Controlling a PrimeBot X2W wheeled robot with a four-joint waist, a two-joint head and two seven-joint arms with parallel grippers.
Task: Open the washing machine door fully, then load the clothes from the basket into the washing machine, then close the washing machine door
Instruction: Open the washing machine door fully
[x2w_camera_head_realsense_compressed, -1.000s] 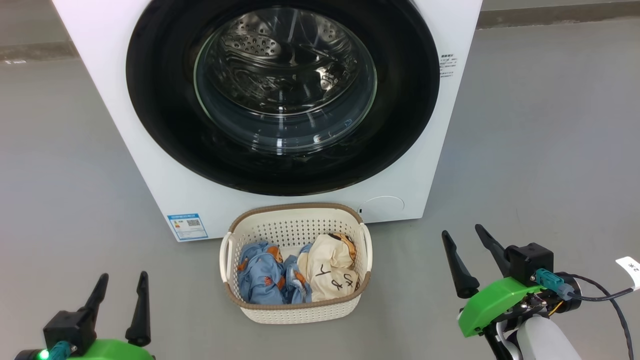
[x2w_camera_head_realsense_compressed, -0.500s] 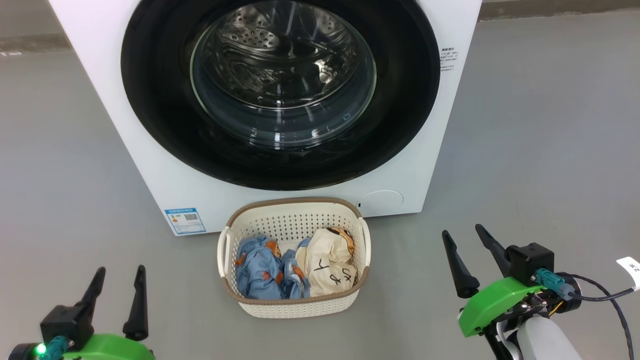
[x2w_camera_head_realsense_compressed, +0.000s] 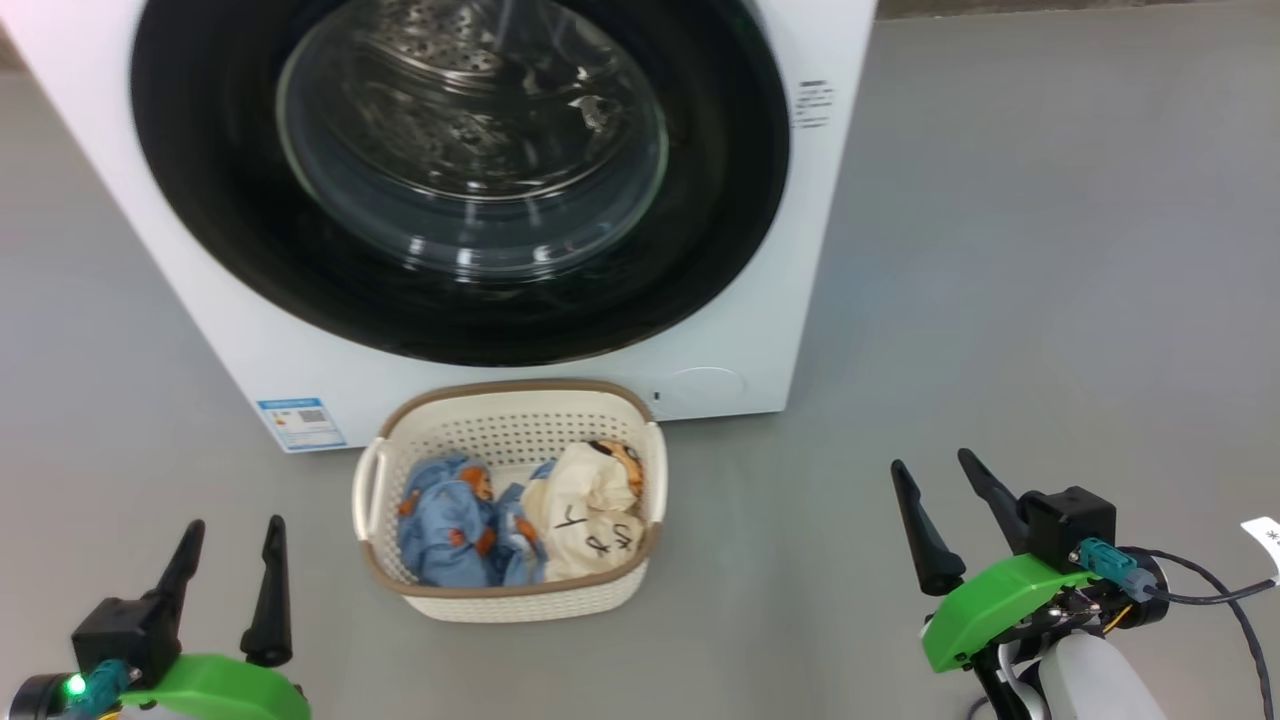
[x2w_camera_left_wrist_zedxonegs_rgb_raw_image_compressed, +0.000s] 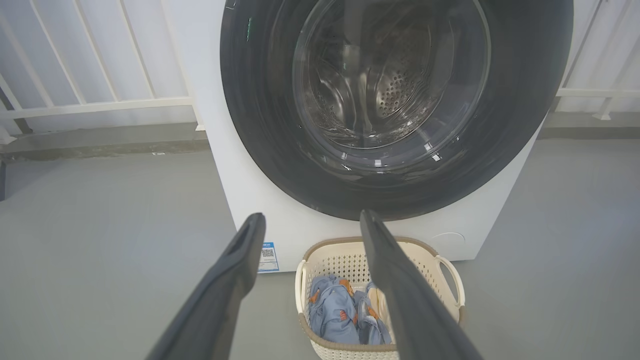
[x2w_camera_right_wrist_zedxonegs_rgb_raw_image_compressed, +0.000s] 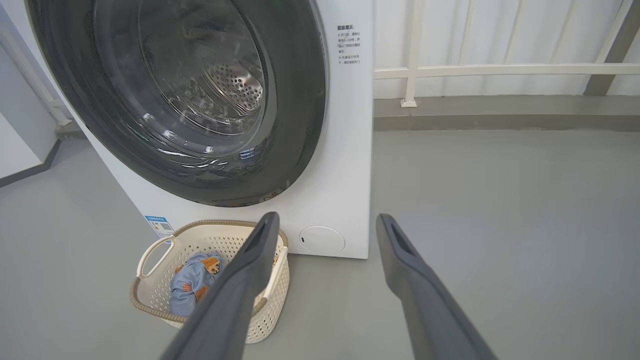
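The washing machine (x2w_camera_head_realsense_compressed: 760, 330) stands on the grey floor (x2w_camera_head_realsense_compressed: 1000, 300). Its top is cut off by the upper edge of the head view, so no controls can be made out. The washing machine door (x2w_camera_head_realsense_compressed: 730, 200) lies flush against the white front, closed. Its black rim is cropped at 12 o'clock. Through the glass bowl the steel drum is visible, broken up by reflections and a slight blur.

The basket (x2w_camera_head_realsense_compressed: 510, 600) sits on the floor at 6 o'clock of the door, just in front of the machine's base. The clothes are inside it: the light-blue garment (x2w_camera_head_realsense_compressed: 440, 525) on the 9 o'clock side and the cream garment (x2w_camera_head_realsense_compressed: 590, 510) on the 3 o'clock side, touching each other. How they are folded underneath cannot be told. A blue label sticker (x2w_camera_head_realsense_compressed: 300, 423) sits at 10 o'clock of the basket, its print too small to read.

The left gripper (x2w_camera_head_realsense_compressed: 235, 523) hangs at 8 o'clock of the basket, with its jaws spread and nothing between them. The right gripper (x2w_camera_head_realsense_compressed: 931, 460) is at 3 o'clock of the basket, well apart from it, also spread and holding nothing.

In the left wrist view one dark finger covers the cream garment. In the right wrist view a finger hides the basket's near corner and most of the cream cloth. A white railing (x2w_camera_right_wrist_zedxonegs_rgb_raw_image_compressed: 500, 70) runs behind the machine.
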